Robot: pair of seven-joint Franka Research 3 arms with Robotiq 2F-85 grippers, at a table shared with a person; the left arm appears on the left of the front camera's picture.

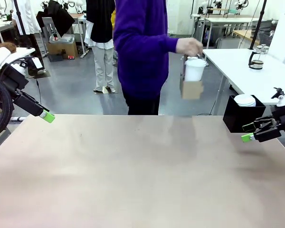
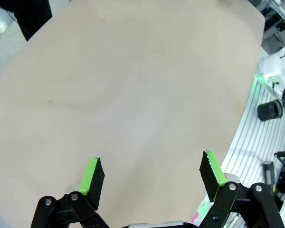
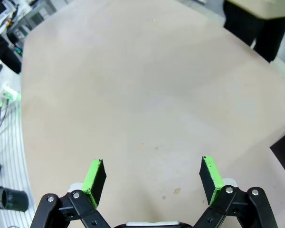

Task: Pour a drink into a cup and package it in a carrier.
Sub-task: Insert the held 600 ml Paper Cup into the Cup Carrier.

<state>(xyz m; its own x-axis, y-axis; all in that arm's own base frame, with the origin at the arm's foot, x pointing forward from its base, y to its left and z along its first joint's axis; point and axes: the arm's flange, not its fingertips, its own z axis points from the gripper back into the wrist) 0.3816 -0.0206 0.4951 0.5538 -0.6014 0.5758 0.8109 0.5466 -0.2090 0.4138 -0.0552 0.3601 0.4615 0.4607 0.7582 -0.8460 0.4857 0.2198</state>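
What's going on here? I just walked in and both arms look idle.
A person in a purple top holds a low brown cardboard carrier by its handle, with a tall white lidded paper cup seated in it, in the air beyond the table's far edge. The left gripper and right gripper are open and hold nothing, at the table's sides. A black cube-shaped box with white lids stands at the right.

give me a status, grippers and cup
Left gripper open, empty. Right gripper open, empty. Person's hand holds carrier with lidded cup in it, off the table. Nothing blocking.
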